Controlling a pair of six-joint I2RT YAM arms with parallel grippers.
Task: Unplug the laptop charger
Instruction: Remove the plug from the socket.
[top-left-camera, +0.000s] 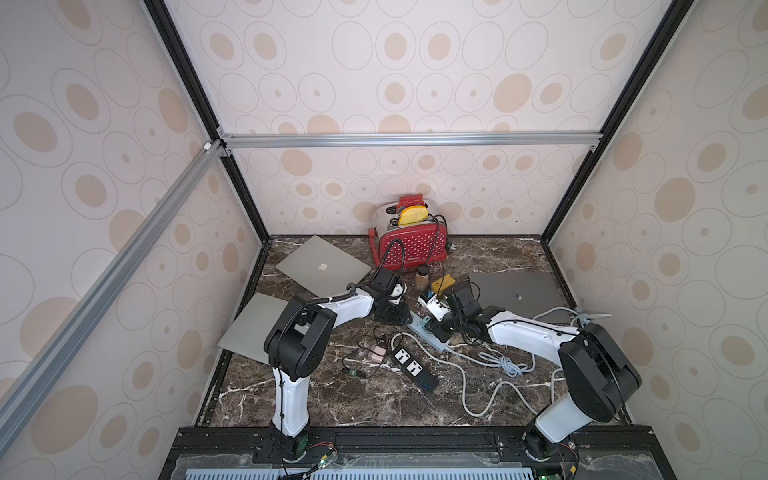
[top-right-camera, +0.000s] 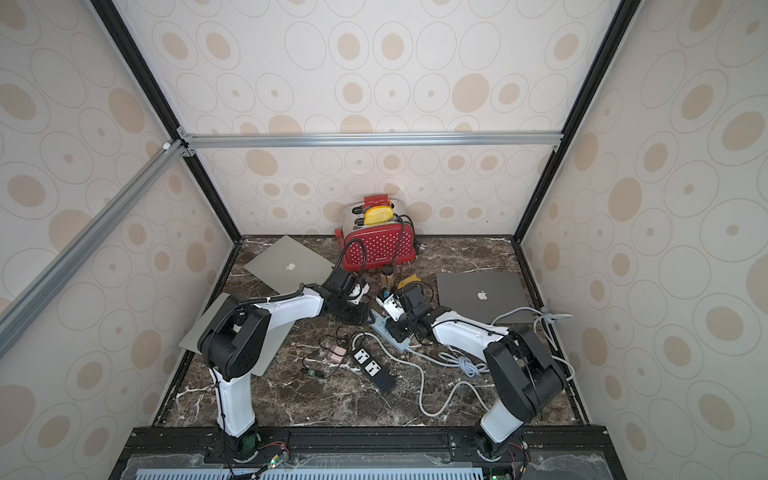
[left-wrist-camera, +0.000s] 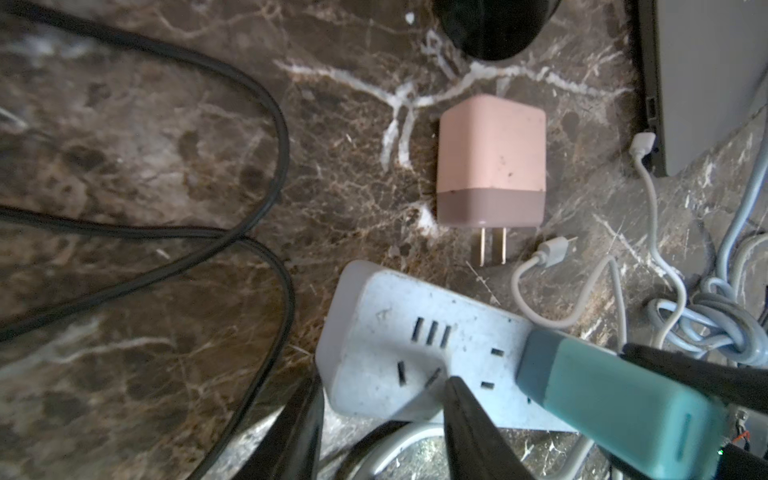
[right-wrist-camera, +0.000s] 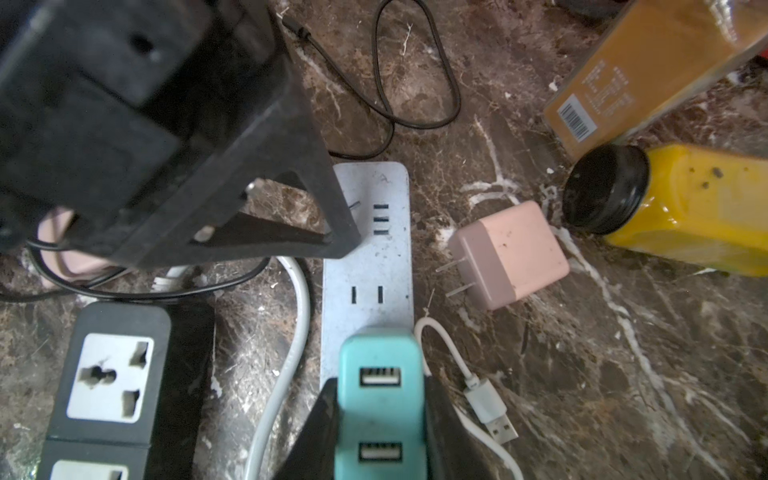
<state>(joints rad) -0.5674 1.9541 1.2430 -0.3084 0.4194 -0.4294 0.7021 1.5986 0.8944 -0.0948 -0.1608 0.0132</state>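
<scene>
The upright teal charger (right-wrist-camera: 380, 411) is clasped by the right end effector (right-wrist-camera: 379, 380) — the power strip (right-wrist-camera: 370, 257) is pressed by the open left end effector (left-wrist-camera: 382, 380).

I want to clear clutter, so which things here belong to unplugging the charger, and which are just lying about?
In the job: teal charger, white power strip, right tool gripping the charger, left tool at the strip.
Lying about: pink charger, black power strip, toaster, yellow bottle.

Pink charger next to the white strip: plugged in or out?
Out: pink charger lies flat on the marble, prongs bare, clear of the white strip.
</scene>
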